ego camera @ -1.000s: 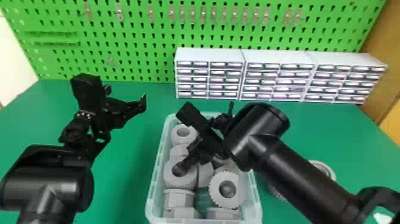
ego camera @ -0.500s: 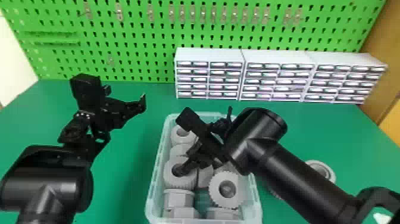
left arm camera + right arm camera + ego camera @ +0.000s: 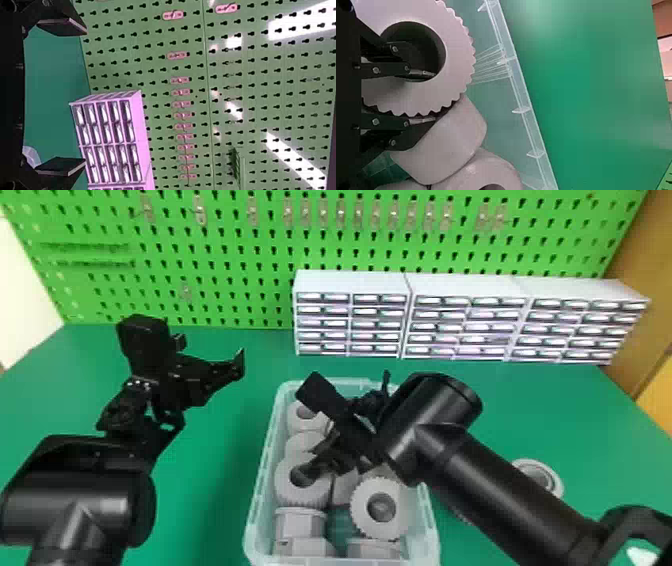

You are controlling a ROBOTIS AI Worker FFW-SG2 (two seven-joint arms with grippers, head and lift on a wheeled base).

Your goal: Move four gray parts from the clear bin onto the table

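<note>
The right pincer [image 3: 313, 461] grips a gear [image 3: 289, 496] by its rim in the bin [image 3: 263, 450]. The left pincer [image 3: 210, 356] gapes wide.

Green table [image 3: 200, 500], clear bin [image 3: 263, 470], gray part [image 3: 550, 479], drawers [image 3: 465, 321]

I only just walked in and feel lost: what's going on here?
The robot's right pincer is down in the clear bin, apparently closed on the wall of a toothed gray part, one finger in its hole. Other gray parts lie around it; one is on the table to the right. The left pincer hangs open over the table.
</note>
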